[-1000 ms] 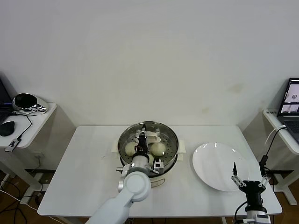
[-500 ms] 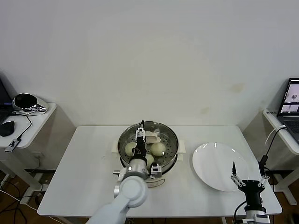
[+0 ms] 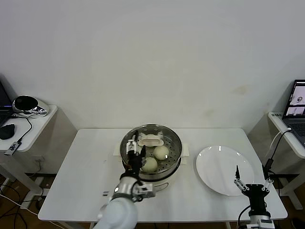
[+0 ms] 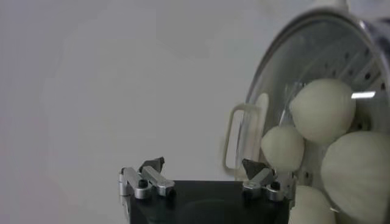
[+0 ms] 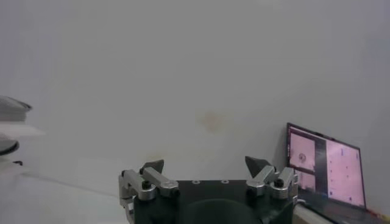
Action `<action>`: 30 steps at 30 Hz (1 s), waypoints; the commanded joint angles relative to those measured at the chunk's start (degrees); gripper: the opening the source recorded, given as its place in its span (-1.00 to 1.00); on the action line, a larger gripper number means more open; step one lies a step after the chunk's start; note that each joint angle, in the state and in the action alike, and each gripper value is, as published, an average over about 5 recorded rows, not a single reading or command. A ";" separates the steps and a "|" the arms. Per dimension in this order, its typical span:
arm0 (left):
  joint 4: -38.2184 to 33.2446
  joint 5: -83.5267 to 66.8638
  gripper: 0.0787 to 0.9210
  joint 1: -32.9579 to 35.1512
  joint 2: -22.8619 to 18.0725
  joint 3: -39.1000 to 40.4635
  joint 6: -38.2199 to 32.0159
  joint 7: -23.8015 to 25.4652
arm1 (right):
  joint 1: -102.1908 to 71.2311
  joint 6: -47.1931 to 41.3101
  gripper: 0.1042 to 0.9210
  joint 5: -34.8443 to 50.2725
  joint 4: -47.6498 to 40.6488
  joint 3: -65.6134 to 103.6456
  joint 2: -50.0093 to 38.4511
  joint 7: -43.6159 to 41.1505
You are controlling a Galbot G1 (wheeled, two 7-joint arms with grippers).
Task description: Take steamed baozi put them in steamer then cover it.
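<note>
- Left gripper (image 3: 133, 147) hangs over the left rim of the steamer (image 3: 167, 177), fingers apart and holding nothing.
- The steamed baozi (image 3: 161, 151) are in the steamer, sitting on its perforated tray.
- The cover (image 3: 150, 140) shows its white oblong handle over the steamer's far half. The handle's long axis runs side to side across the steamer.
- My read: the glass already sits on the rim, but the head view alone won't settle it.
- The key relation is that the handle lies just beyond the left gripper and a little toward the steamer's middle. If the cover needs seating or checking, the left arm is far nearer.
- Right gripper (image 3: 251, 179) waits well off to the steamer's right, by the near edge of the white plate (image 3: 214, 160). Its fingers are spread and empty too.
- The left wrist view adds a lot. Its gripper (image 4: 204, 165) is plainly wide open, over the steamer's left rim.
- That view also shows four baozi (image 4: 322, 109) crowded together, where the head view shows only two clearly. A bright streak across them hints at glass on top.
- The right wrist view shows its own open gripper (image 5: 206, 164) and a laptop (image 5: 323, 167), with part of the steamer at the left edge.
</note>
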 commanded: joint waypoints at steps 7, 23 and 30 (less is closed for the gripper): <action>-4.77 -71.96 0.77 36.48 -1.43 -33.21 -40.95 -23.81 | -2.48 -0.93 0.76 2.46 1.50 -4.21 -2.49 -0.43; -0.30 -75.33 0.77 44.01 -3.97 -34.79 -44.39 -19.92 | -7.73 -2.11 0.76 5.41 2.90 -9.06 -4.71 -2.01; 1.26 -74.46 0.77 44.49 -3.90 -35.26 -44.71 -18.53 | -9.02 -2.11 0.76 4.82 3.19 -10.82 -4.30 -2.89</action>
